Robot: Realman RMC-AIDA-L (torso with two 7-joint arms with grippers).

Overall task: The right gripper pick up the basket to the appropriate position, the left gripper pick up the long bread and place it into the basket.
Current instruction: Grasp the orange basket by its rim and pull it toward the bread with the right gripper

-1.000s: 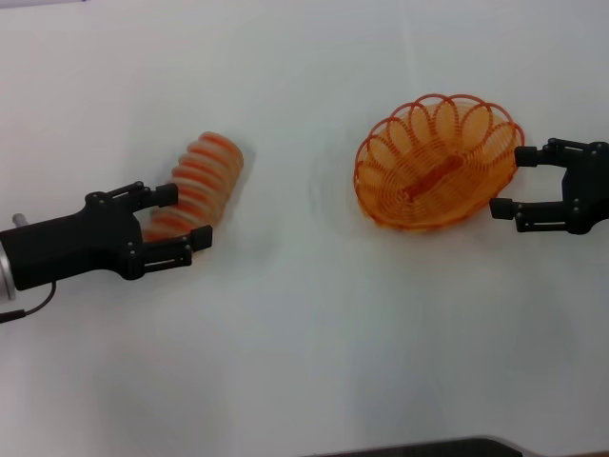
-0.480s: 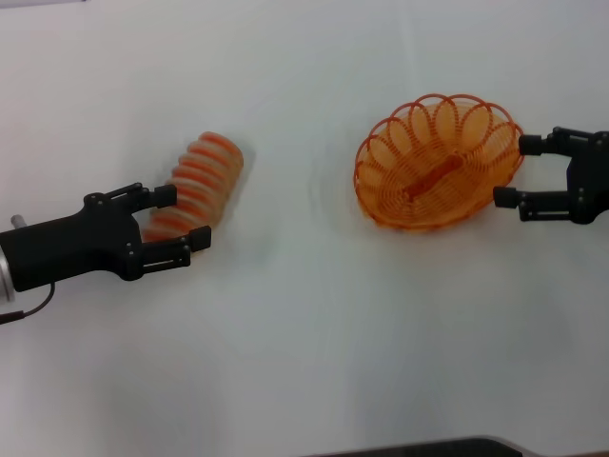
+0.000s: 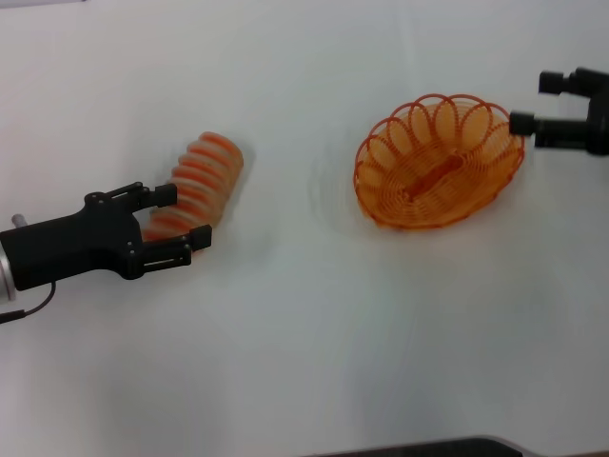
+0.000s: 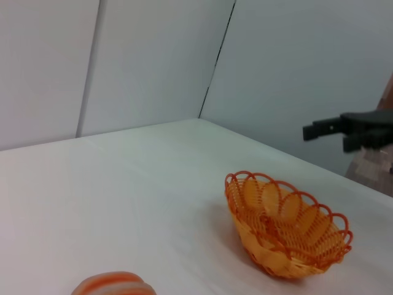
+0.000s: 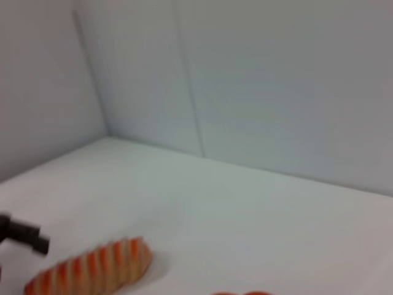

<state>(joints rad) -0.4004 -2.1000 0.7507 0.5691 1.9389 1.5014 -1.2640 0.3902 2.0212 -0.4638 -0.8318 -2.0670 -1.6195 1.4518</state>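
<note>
The long bread [image 3: 197,183], pale tan with orange ridges, lies on the white table at the left. My left gripper [image 3: 184,217] is open, its two fingers straddling the bread's near end. The orange wire basket [image 3: 438,162] stands on the table at the right. My right gripper [image 3: 535,103] is open and empty, apart from the basket and just beyond its right rim. The left wrist view shows the basket [image 4: 285,224], the right gripper [image 4: 334,128] behind it, and the bread's top [image 4: 113,284]. The right wrist view shows the bread [image 5: 92,267].
The white table [image 3: 304,333] extends all around, with pale walls behind it in the wrist views. A dark edge [image 3: 428,447] runs along the near side of the head view.
My right gripper has moved from beside the basket's right rim towards the far side of the table, open all the while. The basket, the bread and my left gripper have stayed put.
</note>
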